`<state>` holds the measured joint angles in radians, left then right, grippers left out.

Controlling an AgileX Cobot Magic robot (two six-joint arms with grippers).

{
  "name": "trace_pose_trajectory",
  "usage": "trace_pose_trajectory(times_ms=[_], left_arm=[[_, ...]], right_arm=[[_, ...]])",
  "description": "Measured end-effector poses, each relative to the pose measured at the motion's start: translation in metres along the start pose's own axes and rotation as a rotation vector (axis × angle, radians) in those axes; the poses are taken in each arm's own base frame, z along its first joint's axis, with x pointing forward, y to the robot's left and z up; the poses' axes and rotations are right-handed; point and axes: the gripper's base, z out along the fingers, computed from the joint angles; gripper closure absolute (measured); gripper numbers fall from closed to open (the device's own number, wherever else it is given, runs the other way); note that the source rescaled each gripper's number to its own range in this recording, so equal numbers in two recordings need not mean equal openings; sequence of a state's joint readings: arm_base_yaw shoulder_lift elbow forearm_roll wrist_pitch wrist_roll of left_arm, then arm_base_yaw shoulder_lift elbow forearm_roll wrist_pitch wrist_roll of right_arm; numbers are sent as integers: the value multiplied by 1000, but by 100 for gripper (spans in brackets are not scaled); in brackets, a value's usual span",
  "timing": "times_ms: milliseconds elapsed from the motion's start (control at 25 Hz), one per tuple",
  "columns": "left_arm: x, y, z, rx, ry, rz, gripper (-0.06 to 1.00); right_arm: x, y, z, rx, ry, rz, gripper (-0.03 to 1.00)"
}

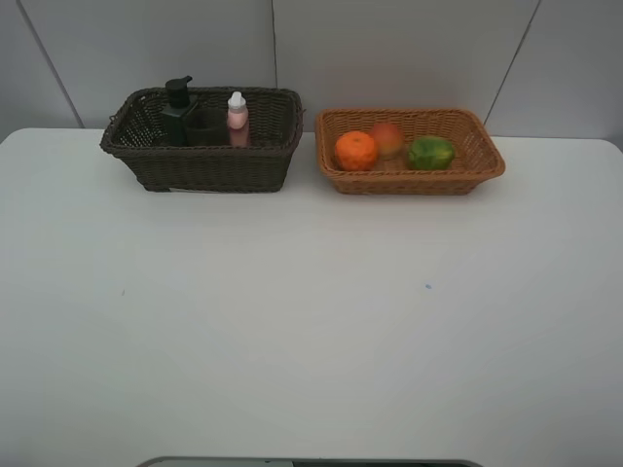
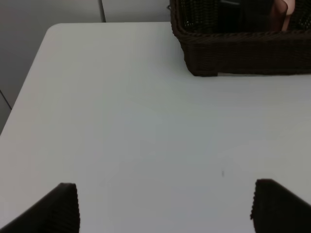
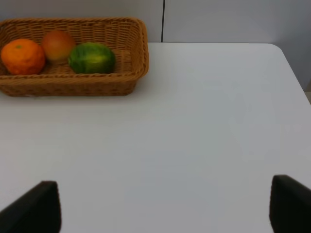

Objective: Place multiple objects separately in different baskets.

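The dark brown basket (image 1: pixel 209 167) at the back left holds a dark green pump bottle (image 1: pixel 178 112), a small pink white-capped bottle (image 1: pixel 238 119) and a cup (image 1: pixel 206 126) between them. To its right, the orange-tan basket (image 1: pixel 409 181) holds an orange (image 1: pixel 356 150), a red-yellow fruit (image 1: pixel 387 138) and a green fruit (image 1: pixel 430 153). Neither arm shows in the high view. My left gripper (image 2: pixel 165 208) stands open over bare table, well short of the dark basket (image 2: pixel 243 53). My right gripper (image 3: pixel 163 206) is open too, short of the tan basket (image 3: pixel 73 83) with its orange (image 3: pixel 22 56) and green fruit (image 3: pixel 92 57).
The white table (image 1: pixel 311 321) stretches from the baskets to the front edge, with a rounded corner at each back side. A grey panelled wall (image 1: pixel 389 49) rises right behind the baskets.
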<state>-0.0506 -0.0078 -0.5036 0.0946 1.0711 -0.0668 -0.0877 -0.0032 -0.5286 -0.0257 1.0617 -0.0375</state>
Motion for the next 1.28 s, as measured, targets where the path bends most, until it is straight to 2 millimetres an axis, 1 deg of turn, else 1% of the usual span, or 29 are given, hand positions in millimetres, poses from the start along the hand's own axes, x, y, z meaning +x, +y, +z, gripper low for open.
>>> trace_pose_trajectory(times_ms=[880, 1280], left_arm=[[0, 2, 0, -12, -5, -9, 3], [0, 0, 0, 12, -3, -19, 3]], right_arm=[[0, 0, 0, 0, 0, 0, 23], [0, 0, 0, 0, 0, 0, 23]])
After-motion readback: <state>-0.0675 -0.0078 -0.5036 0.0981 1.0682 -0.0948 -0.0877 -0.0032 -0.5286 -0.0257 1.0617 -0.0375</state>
